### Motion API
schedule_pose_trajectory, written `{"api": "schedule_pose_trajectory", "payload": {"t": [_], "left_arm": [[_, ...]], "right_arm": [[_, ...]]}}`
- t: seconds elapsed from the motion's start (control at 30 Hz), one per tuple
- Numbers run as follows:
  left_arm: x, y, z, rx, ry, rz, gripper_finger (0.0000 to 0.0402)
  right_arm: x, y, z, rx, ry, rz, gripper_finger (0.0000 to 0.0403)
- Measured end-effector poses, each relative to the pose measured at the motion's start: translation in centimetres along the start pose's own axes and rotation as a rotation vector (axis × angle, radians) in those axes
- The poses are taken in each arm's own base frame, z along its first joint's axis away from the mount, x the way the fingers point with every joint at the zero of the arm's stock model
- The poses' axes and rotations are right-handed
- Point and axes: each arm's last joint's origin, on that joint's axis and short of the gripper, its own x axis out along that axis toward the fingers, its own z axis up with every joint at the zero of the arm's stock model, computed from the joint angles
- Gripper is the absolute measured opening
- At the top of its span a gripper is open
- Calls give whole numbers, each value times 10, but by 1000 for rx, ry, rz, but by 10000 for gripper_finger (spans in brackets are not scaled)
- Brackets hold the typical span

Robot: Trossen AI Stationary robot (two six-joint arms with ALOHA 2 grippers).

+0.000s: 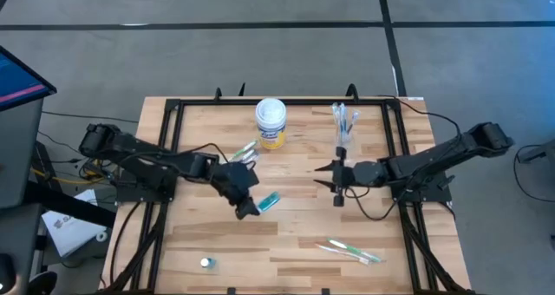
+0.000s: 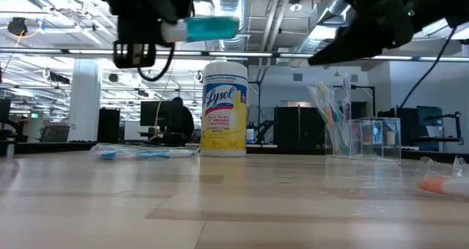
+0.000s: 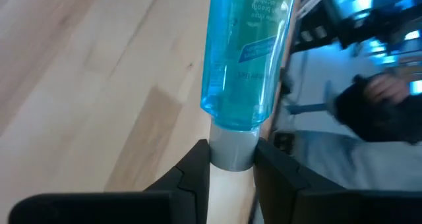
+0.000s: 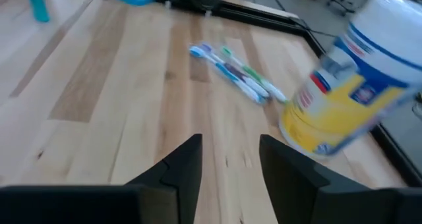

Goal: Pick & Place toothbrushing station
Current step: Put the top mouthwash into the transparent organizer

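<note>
Gripping the small blue tube [image 3: 245, 53] by its grey cap, the left gripper [image 3: 231, 163] is seen raised above the table, near the yellow-labelled canister [image 1: 270, 123]. The right gripper [image 4: 229, 159] is held parted and empty, facing the left arm.

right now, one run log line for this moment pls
left tool: shut on blue tube by its cap, held above table | right tool: open, empty, near clear cup | canister: upright

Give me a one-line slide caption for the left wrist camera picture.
Left gripper clamps the grey cap of a clear blue tube, held above the wooden table.
</note>
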Motion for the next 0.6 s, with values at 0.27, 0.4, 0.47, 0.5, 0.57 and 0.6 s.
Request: {"api": "schedule_pose_trajectory", "payload": {"t": [0.27, 0.4, 0.47, 0.5, 0.57, 0.6], "left_arm": [[16, 15, 23, -139, 26, -115, 79], [29, 26, 28, -207, 62, -116, 79], [34, 29, 33, -225, 57, -148, 79], [36, 30, 35, -237, 60, -164, 79], [40, 32, 40, -254, 48, -205, 79], [42, 33, 42, -267, 43, -216, 79]], "right_arm": [[15, 22, 32, -223, 26, 18, 126], [18, 33, 47, -301, 49, 11, 123], [20, 37, 49, -338, 72, 24, 123], [22, 40, 51, -354, 80, 30, 123], [25, 44, 53, -378, 93, 39, 123], [27, 46, 53, -393, 101, 40, 123]]}}
